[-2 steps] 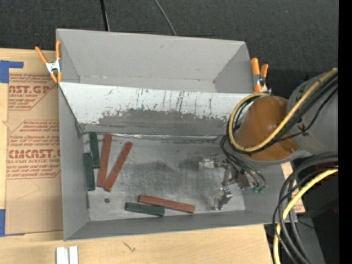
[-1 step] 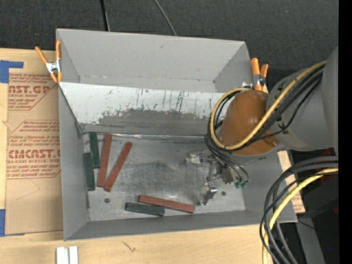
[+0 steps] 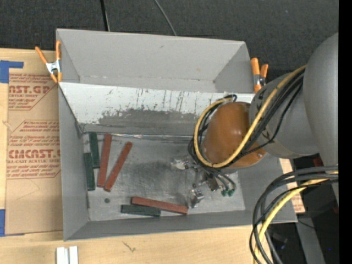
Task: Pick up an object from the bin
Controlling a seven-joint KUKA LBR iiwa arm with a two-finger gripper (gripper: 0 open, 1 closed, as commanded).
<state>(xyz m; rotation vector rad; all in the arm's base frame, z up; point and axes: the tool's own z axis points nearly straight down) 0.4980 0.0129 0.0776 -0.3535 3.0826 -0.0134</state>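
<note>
red-brown stick [image 3: 159,205], long and flat, has the gripper [image 3: 195,196] at its right end, opening unclear.

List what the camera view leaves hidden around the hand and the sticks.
- Camera view: the grey metal bin, its right floor hidden under the robot's orange wrist cover and cables.
- Camera view: whether the hand touches the long flat red-brown stick; too small to tell.
- Camera view: whether the dark green flat stick runs under that red-brown stick; too small.
</note>
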